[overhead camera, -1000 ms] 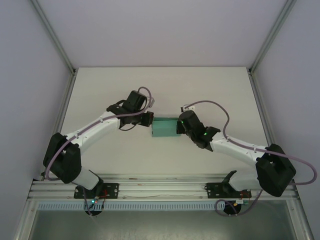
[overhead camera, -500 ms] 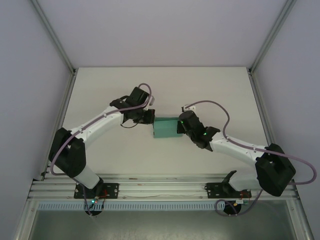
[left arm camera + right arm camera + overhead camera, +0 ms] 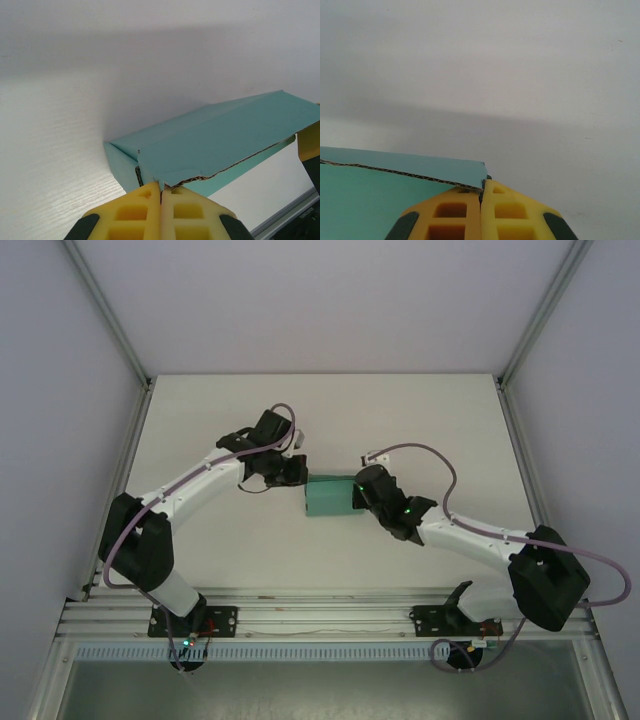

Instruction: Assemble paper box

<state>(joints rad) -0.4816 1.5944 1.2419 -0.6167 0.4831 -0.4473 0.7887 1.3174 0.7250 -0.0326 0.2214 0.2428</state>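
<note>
The white table (image 3: 330, 420) sits inside pale walls, with an aluminium rail (image 3: 330, 615) along its near edge where both arms are bolted. The left arm (image 3: 190, 490) reaches from the near left corner out towards the middle, and the right arm (image 3: 470, 535) reaches in from the near right, so the two wrists face each other across the centre of the table. Between them lies the paper box (image 3: 330, 498), a small teal-green block about midway between the left and right edges and midway between near and far. Seen from the left wrist, the paper box (image 3: 225, 135) has a broad top panel over a lower wall, and the cut edge of that panel shows a corrugated core. The left gripper (image 3: 298, 472) meets the box at its far left corner. Its yellow fingers (image 3: 132, 215) are pressed flat together with no gap, and their tips touch the panel's edge; whether any card is nipped between them cannot be told. The right gripper (image 3: 358, 495) is at the box's right end. Its fingers (image 3: 512, 210) are likewise closed tight against each other, with the corner of the teal panel (image 3: 380, 195) resting right at their tips, and again a pinch cannot be confirmed. A purple cable (image 3: 420, 452) loops over the right wrist.
</note>
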